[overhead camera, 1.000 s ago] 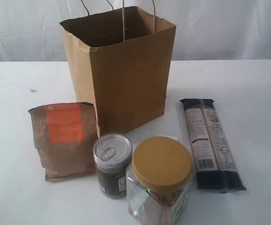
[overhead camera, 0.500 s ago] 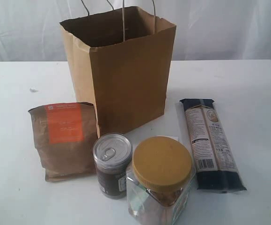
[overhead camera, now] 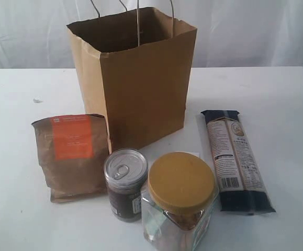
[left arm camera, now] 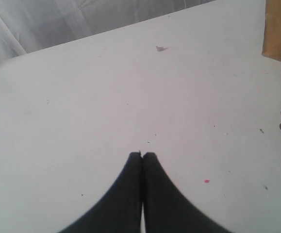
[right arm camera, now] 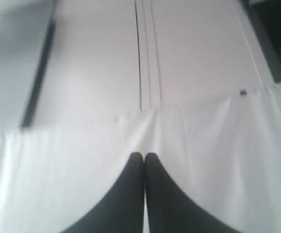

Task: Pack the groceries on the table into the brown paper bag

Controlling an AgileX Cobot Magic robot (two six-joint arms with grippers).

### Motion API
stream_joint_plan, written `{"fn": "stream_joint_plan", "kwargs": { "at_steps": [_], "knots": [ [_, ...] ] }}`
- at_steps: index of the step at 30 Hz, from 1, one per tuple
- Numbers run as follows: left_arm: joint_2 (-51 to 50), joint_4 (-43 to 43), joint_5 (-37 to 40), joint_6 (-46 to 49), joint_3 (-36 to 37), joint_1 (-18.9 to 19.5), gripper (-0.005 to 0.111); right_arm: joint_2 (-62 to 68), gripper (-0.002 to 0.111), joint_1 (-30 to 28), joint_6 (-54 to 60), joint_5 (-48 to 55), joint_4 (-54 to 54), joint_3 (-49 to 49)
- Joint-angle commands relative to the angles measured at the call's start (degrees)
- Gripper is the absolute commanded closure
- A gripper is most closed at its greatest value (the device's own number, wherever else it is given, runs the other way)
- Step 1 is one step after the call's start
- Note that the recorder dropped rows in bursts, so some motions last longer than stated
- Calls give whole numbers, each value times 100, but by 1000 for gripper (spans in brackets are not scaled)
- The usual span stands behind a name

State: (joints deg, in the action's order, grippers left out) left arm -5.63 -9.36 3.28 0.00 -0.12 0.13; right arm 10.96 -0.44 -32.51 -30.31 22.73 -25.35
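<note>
The brown paper bag stands open and upright at the back of the white table. In front of it are the groceries: a brown pouch with an orange label, a dark pull-tab can, a clear yellow-lidded jar and a long dark pasta packet. A sliver of a white carton shows behind the jar. Neither gripper appears in the exterior view. My left gripper is shut and empty over bare table; the bag's edge shows at that view's border. My right gripper is shut and empty, facing a white curtain.
A white curtain hangs behind the table. A small crumb lies on the table left of the bag, seen as a speck in the left wrist view. A tiny pink dot lies near the left gripper.
</note>
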Motion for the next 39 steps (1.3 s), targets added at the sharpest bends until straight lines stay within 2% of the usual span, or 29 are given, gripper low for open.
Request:
{"fn": "stream_joint_plan", "kwargs": {
  "at_steps": [1,5,10,12,14,17,19,22,27,33,36,39],
  "knots": [
    [28,-7,15,-30,12,-26,107,966,108,6,276,2745,1592,-17],
    [28,-7,15,-30,12,-26,107,1895,108,6,242,4288,1484,-17],
    [28,-7,-10,0,12,-26,107,3022,108,6,156,4880,97,-17],
    [28,-7,-23,0,12,-26,107,3308,108,106,915,5106,-702,-41],
    [28,-7,-23,0,12,-26,107,3564,108,279,2313,5554,-1678,-172],
    [28,-7,-23,0,12,-26,107,3851,108,531,3821,6334,-3229,-418],
    [28,-7,-23,0,12,-26,107,4079,108,666,4467,6984,-3836,-558],
    [28,-7,-23,0,12,-26,107,4401,108,790,4787,7625,-4294,-619],
    [28,-7,-23,0,12,-26,107,4615,108,984,4787,7092,-4566,-641],
    [28,-7,-23,0,12,-26,107,4410,108,1021,4971,7063,-4979,-762],
    [28,-7,-23,0,12,-26,107,4258,108,1021,5595,6587,-5015,-793],
    [28,-7,-23,0,12,-26,107,4059,108,1021,5677,6003,-5015,-793]
  ]
}}
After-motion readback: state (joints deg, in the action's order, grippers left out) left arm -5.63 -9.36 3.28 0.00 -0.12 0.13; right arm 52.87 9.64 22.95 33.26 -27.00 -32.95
